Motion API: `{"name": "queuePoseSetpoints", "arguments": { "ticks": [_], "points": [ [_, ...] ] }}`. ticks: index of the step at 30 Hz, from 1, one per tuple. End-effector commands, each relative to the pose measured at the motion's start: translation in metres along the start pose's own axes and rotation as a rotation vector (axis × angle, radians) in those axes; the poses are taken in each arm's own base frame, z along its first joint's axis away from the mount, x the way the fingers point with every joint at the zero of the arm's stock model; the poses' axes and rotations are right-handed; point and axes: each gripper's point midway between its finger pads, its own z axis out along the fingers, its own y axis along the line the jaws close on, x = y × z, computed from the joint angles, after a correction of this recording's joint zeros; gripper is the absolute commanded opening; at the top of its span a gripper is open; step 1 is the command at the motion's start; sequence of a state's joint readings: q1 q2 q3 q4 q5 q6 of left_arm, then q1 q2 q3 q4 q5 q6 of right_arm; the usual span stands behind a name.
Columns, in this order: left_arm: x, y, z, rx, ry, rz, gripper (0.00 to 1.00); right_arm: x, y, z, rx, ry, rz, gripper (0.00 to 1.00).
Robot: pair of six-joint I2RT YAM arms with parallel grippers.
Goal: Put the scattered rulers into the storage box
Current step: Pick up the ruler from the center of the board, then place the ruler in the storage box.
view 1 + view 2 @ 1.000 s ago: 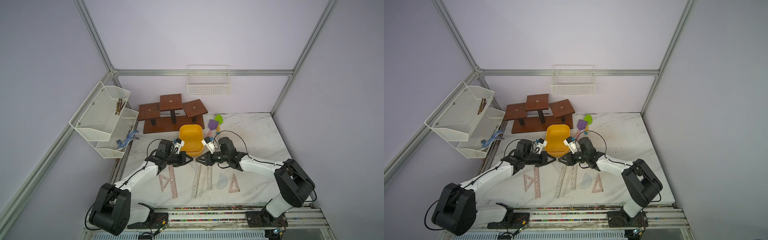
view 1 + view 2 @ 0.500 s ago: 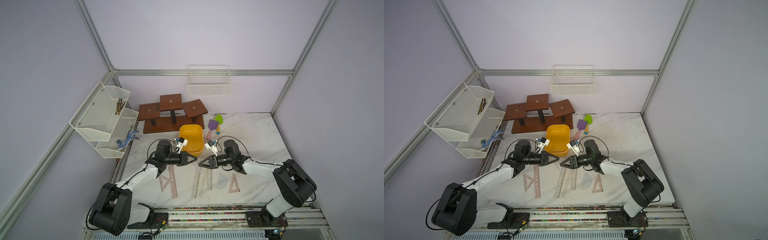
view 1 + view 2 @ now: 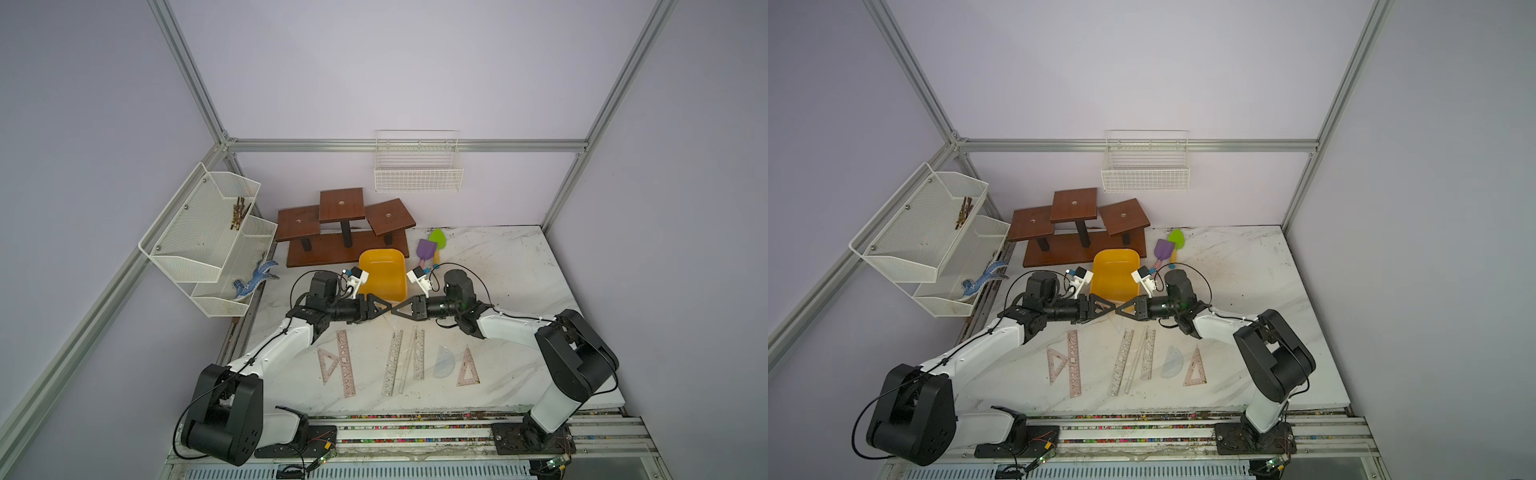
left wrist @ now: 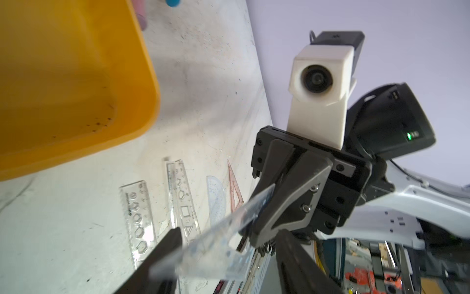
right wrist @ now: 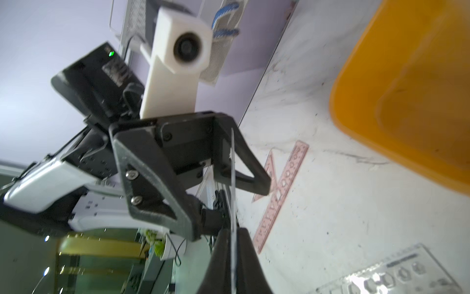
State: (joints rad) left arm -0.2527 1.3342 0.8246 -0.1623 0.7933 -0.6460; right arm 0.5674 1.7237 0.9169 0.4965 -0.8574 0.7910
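Observation:
The yellow storage box [image 3: 382,274] [image 3: 1115,274] stands behind the two grippers, which meet tip to tip above the table in both top views. A clear ruler [image 4: 223,229] [image 5: 232,165] hangs between them. My right gripper [image 3: 400,311] [image 5: 232,236] is shut on one end of it. My left gripper [image 3: 384,308] [image 4: 229,244] stands open around the other end. On the table nearer the front lie several rulers: a pink set square [image 3: 328,365], a pink straight ruler [image 3: 345,361], clear straight rulers [image 3: 392,361], a protractor [image 3: 444,361] and another pink set square [image 3: 468,368].
A purple shovel [image 3: 427,250] and a green shovel [image 3: 437,239] lie right of the box. A brown wooden stand [image 3: 345,232] is behind it. A white mesh rack [image 3: 208,237] with a blue toy lizard [image 3: 255,280] hangs at the left, and a wire basket [image 3: 417,170] on the back wall.
The two grippers rose a little in front of the box. The right gripper closed on the clear ruler, and the left gripper opened and let it go.

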Motion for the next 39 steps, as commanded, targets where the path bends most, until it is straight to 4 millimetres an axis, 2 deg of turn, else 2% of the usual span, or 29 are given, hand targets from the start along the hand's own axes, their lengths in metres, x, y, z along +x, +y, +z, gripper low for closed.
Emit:
{"name": "queuePoseSetpoints", "arguments": {
  "ticks": [1,3,6,10,14,17,26,39],
  "points": [
    [-0.028,0.040,-0.024,-0.285,-0.079,0.007,0.67,-0.051,-0.047,0.005,0.280,-0.216,0.081,0.00],
    [-0.038,0.055,-0.037,-0.404,-0.109,0.010,0.68,-0.073,-0.066,0.009,0.438,-0.304,0.073,0.00],
    [-0.044,0.071,-0.053,-0.519,-0.137,0.005,0.68,-0.103,-0.073,0.030,0.603,-0.377,-0.029,0.00],
    [-0.042,0.079,-0.060,-0.555,-0.146,-0.013,0.68,-0.124,-0.089,0.068,0.710,-0.376,-0.094,0.00],
    [-0.040,0.083,-0.065,-0.579,-0.158,-0.017,0.68,-0.121,-0.112,0.097,0.749,-0.331,-0.097,0.00],
    [-0.039,0.086,-0.071,-0.604,-0.171,-0.017,0.67,-0.116,-0.123,0.107,0.768,-0.299,-0.090,0.00],
    [-0.037,0.085,-0.067,-0.584,-0.152,-0.024,0.68,-0.102,-0.143,0.113,0.807,-0.255,-0.088,0.00],
    [-0.034,0.087,-0.063,-0.578,-0.133,-0.032,0.69,-0.094,-0.162,0.129,0.806,-0.203,-0.090,0.00]
  ]
}}
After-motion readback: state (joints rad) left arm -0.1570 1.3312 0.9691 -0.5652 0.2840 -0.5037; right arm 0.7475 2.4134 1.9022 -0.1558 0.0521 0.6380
